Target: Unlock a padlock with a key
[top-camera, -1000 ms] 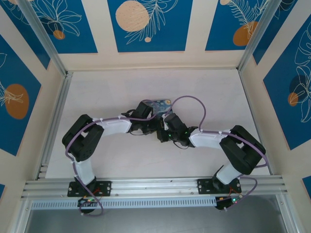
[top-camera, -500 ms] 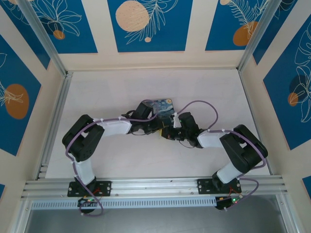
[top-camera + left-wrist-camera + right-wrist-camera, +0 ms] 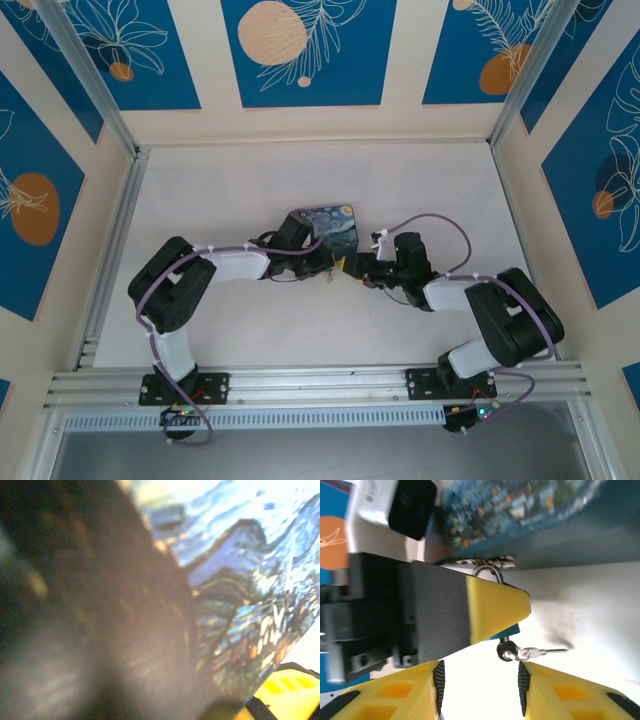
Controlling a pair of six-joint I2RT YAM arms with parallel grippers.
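Observation:
In the right wrist view, a yellow-tipped finger of my left gripper (image 3: 495, 607) covers the padlock (image 3: 514, 629). Its teal body peeks out below the finger and its silver shackle shows above. The key (image 3: 506, 650) sticks out of the padlock's underside, with a ring and a second small key hanging off to the right. My right gripper (image 3: 480, 677) is open just short of the key, with nothing between its pads. From the top, the left gripper (image 3: 335, 263) and right gripper (image 3: 362, 270) face each other in front of the box.
The night-sky printed box (image 3: 330, 225) lies just behind both grippers and looms blurred in the left wrist view (image 3: 240, 580). Purple cables loop over both arms. Aluminium rails (image 3: 110, 250) and patterned walls border the white table (image 3: 230, 190).
My right gripper has opened and drawn back to the right, away from the left gripper. The key has stayed in the padlock. The left arm has barely moved.

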